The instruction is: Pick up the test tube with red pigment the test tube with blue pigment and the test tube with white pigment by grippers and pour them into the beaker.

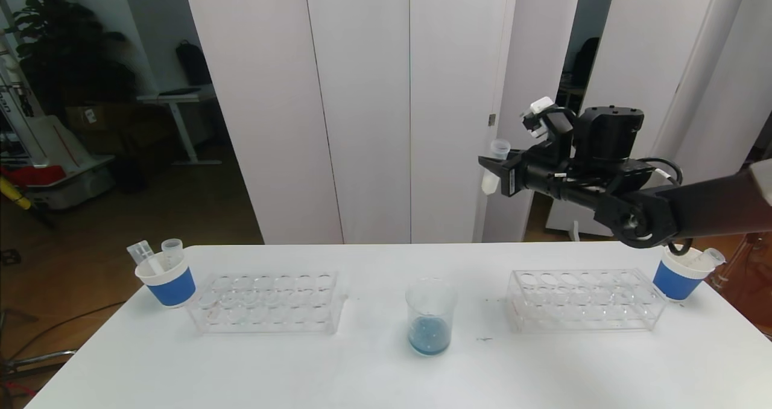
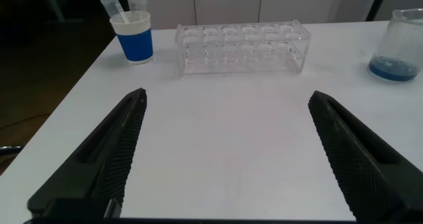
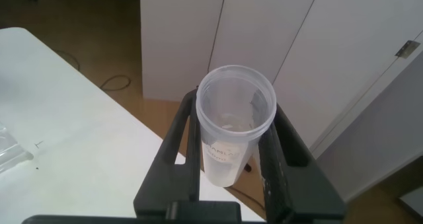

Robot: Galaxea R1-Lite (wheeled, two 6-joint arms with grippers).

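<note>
The right gripper [image 1: 491,169] is high in the air, above the table's far edge and a little to the right of its middle. Its fingers are clamped on the test tube with white pigment [image 1: 494,166], which stands about upright between them; the open mouth is up and the pale pigment is at the bottom. In the right wrist view the tube [image 3: 231,135] sits between the two dark fingers [image 3: 180,145].

The left gripper [image 2: 225,158] is low over the table near its front left part, with the jaws wide apart and nothing between them.

The beaker [image 1: 429,316] stands on the table [image 1: 386,373] near the middle, with blue pigment on its bottom. One clear rack [image 1: 268,303] is on its left and a second rack [image 1: 582,300] on its right. A white cup with blue band [image 1: 167,279] at the far left corner holds tubes; another cup [image 1: 680,274] is at the far right corner.
</note>
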